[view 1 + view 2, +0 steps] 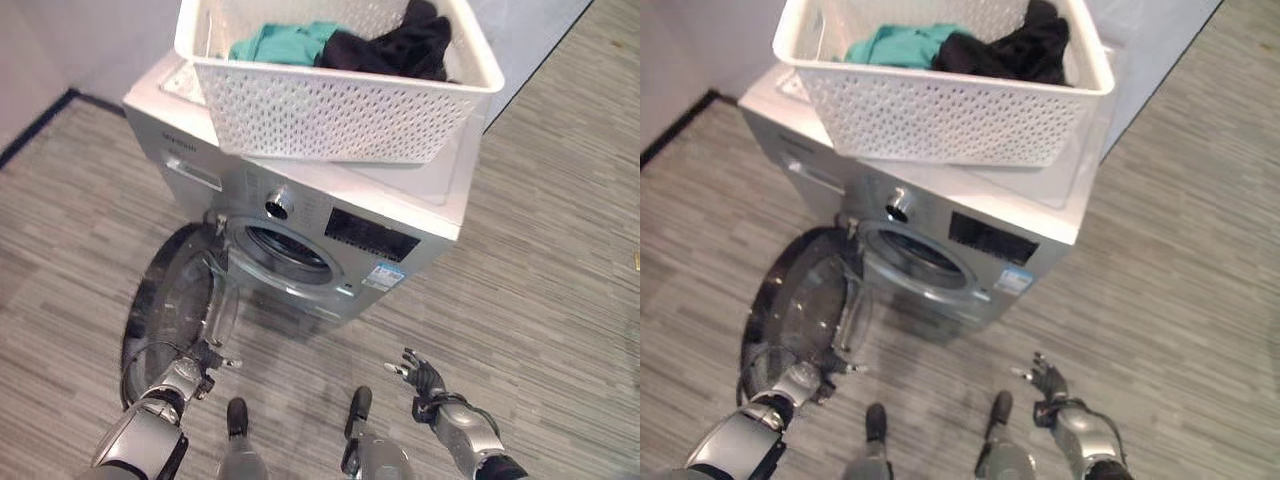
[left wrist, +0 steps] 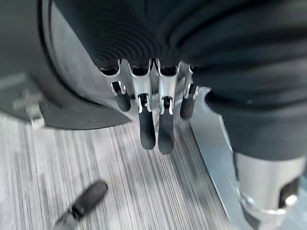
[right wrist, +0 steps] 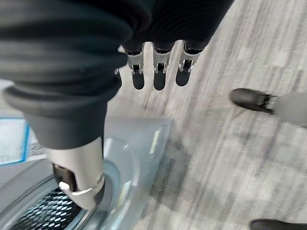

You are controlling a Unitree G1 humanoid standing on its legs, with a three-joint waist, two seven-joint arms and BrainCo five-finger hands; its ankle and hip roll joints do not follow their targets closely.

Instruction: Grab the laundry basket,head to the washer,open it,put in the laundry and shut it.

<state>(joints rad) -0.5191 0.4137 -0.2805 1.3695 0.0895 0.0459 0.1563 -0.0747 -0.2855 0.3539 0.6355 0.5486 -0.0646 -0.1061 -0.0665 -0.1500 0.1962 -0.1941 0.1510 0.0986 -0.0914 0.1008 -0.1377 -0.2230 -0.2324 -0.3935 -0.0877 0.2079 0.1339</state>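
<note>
Left hand, fingers straight, moves beside the open round dark glass door; right hand hangs open, empty. Door step complete. Next: lift teal and black laundry from white perforated plastic basket atop silver washer into the drum.

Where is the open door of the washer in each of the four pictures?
Left eye view: the washer door hangs open at lower left, beside the left hand.
Right eye view: lower left.
Left wrist view: dark curved door behind the fingers.
Right wrist view: not seen.
Shared landmark: the drum opening.
</note>
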